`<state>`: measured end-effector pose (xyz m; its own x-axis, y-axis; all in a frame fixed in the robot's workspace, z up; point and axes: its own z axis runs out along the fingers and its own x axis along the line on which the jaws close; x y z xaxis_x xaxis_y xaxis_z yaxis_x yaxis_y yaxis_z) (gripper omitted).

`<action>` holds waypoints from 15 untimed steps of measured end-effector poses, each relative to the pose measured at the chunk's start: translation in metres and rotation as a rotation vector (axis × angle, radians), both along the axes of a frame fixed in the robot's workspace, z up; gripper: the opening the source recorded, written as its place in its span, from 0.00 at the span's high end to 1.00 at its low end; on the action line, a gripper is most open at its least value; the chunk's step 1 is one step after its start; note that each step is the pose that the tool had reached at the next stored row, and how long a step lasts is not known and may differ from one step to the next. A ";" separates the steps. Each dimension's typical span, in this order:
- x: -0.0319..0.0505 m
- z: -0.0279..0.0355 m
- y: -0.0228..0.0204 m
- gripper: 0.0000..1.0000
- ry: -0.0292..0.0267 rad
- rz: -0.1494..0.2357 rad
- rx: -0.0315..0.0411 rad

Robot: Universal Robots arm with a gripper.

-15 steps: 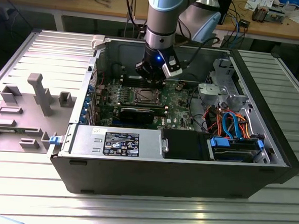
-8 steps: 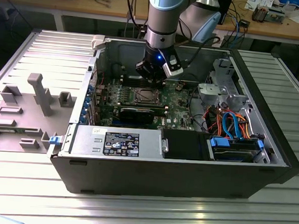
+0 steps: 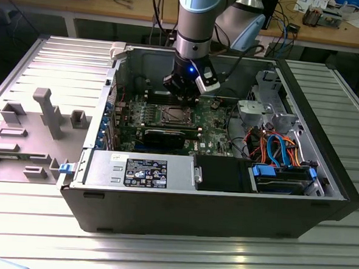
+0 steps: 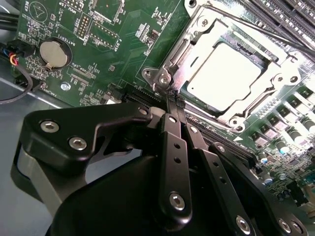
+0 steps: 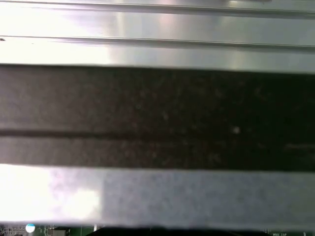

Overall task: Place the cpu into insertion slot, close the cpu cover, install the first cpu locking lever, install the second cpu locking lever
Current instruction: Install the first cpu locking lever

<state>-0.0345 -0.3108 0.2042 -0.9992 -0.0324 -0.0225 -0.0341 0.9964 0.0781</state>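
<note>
The cpu (image 4: 224,78) lies flat in the slot (image 4: 275,61), its pale metal top showing through the open middle of the cover (image 4: 197,29), which lies down around it as a silvery frame. In the second wrist view the chip sits just beyond the pincer (image 4: 173,101) tips, a little off to one side, not touched by them. The two black fingers (image 4: 176,147) are pressed together, clenched with no gap, and their tips meet at the near corner of the cover, against a thin metal lever (image 4: 170,61) that runs along the frame's edge. Whether the tips actually grip that lever or only rest on it cannot be told.

Around the slot spreads the green board (image 4: 123,29), with a round coin cell (image 4: 52,53) well off to the side of the pincer.

In the exterior view the arm (image 3: 197,20) reaches down into the open case (image 3: 223,210), the pincer (image 3: 183,93) directly above the slot (image 3: 176,115). The case lies on a ribbed metal surface (image 3: 172,256).
</note>
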 end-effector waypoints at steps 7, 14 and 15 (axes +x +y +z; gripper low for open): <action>0.0003 -0.0018 0.0000 0.89 -0.0002 0.000 -0.0001; 0.0003 0.0025 0.0001 0.89 -0.0002 0.000 0.0065; 0.0003 0.0042 0.0001 0.89 -0.0002 0.000 0.0066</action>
<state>-0.0343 -0.3107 0.2083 -0.9992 -0.0321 -0.0229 -0.0340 0.9958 0.0846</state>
